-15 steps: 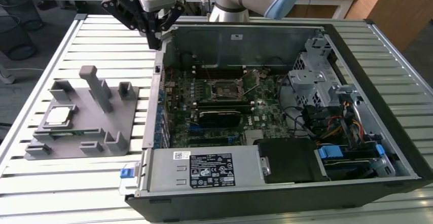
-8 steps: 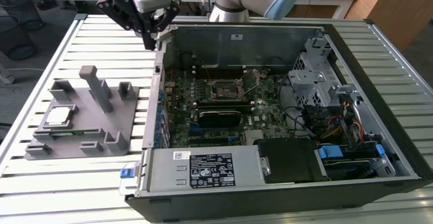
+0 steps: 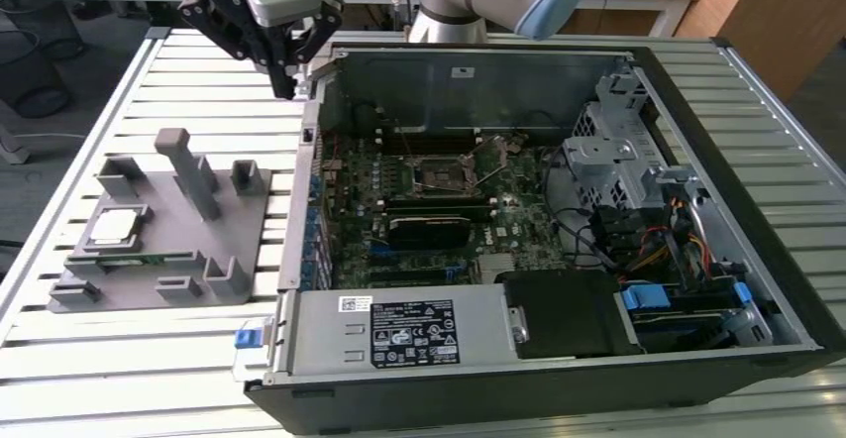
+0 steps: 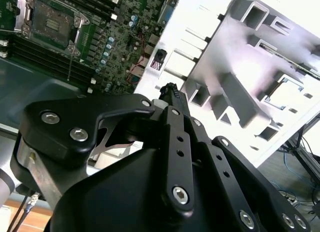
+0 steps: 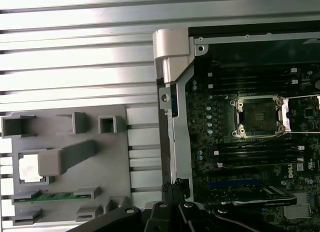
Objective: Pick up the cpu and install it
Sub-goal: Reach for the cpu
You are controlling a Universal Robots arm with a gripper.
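Gripper (image 3: pixel 284 89) hangs above the tabletop (image 3: pixel 172 101), just outside the open computer case (image 3: pixel 463 86), close to one corner of the case's side wall. In both wrist views its jaws are pressed together at the tips, with nothing between them (image 4: pixel 171 89) (image 5: pixel 172 186).

The cpu (image 3: pixel 113 226) is outside the case. It lies flat in a square recess of a grey holder (image 3: pixel 165 235), at the end of the holder furthest from the case wall. In the first wrist view its silver lid (image 5: pixel 29 168) shows bright and uncovered, with a slanted grey post rising just beside it. A narrow green memory stick (image 5: pixel 50 196) lies in a slot next to the recess. The gripper is well apart from the cpu.

The holder's nearest edge runs alongside the case wall without touching it; a strip of bare slatted tabletop lies between them. Open slats also extend beyond the holder on the side away from the case.

Inside the case, the socket (image 3: pixel 437 172) sits on the green board near the middle, its frame raised and its centre bare (image 5: pixel 260 117). A drive cage stands against the opposite wall, apart from the socket. The case top is open, and nothing covers the socket.
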